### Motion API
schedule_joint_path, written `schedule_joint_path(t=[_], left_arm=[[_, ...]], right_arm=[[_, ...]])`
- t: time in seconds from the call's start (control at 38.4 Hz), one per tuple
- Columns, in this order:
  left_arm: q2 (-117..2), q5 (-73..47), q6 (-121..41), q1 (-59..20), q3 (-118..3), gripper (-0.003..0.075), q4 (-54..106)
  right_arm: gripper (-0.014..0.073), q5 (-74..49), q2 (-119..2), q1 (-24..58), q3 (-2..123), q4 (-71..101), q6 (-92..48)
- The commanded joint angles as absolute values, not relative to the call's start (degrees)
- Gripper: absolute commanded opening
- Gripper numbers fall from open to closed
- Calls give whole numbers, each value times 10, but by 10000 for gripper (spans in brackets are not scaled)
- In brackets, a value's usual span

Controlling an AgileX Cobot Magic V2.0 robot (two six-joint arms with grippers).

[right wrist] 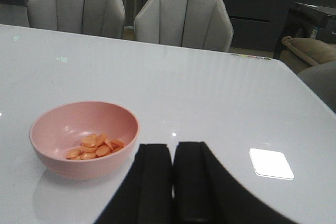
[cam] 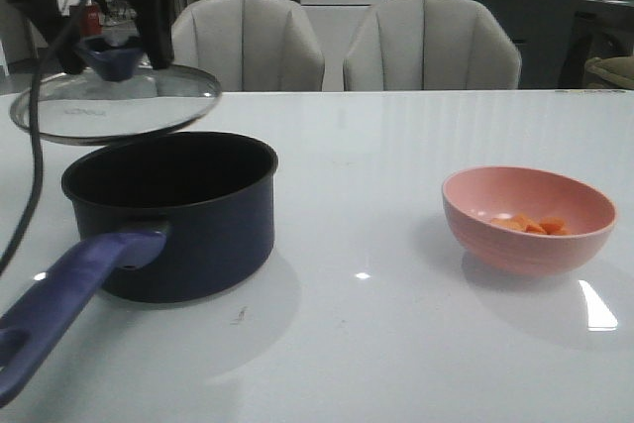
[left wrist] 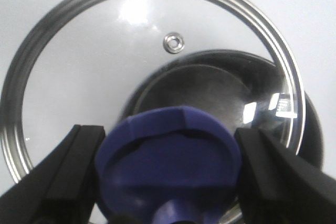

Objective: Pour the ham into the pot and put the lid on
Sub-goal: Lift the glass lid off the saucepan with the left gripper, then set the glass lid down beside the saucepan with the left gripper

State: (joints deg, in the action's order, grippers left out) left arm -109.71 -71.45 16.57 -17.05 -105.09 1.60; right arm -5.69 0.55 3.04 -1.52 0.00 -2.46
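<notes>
Glass lid (cam: 114, 103) overhangs pot (cam: 173, 215) rim, airborne.

Home dining area: glossy white tabletop (cam: 416, 136), two grey upholstered dining chairs (cam: 248, 42) pulled up behind it, dark sideboard with pale top (right wrist: 252, 3) along back wall, beige cushioned seat (right wrist: 310, 51) at right.

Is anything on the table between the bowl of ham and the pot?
Nothing visible. Bare table lies between the pink bowl holding the ham and the pot, whose mouth is open; the left gripper holds the lid up, back-left.
</notes>
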Motion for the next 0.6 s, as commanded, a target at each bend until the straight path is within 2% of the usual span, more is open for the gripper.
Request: schedule_joint_path(t=[0.0,0.36,0.57], left_arm=[[-1041,-727,154,-137,-1059,405,0],[-1024,-712,89,14,-956,404,25],[-1024,-642,80,50,-867,404,33]], right_arm=[[156,-11,17,28,-12,-5,-27],[156,-11,17,28,-12,-5,-27],[156,-11,17,28,-12,-5,-27]])
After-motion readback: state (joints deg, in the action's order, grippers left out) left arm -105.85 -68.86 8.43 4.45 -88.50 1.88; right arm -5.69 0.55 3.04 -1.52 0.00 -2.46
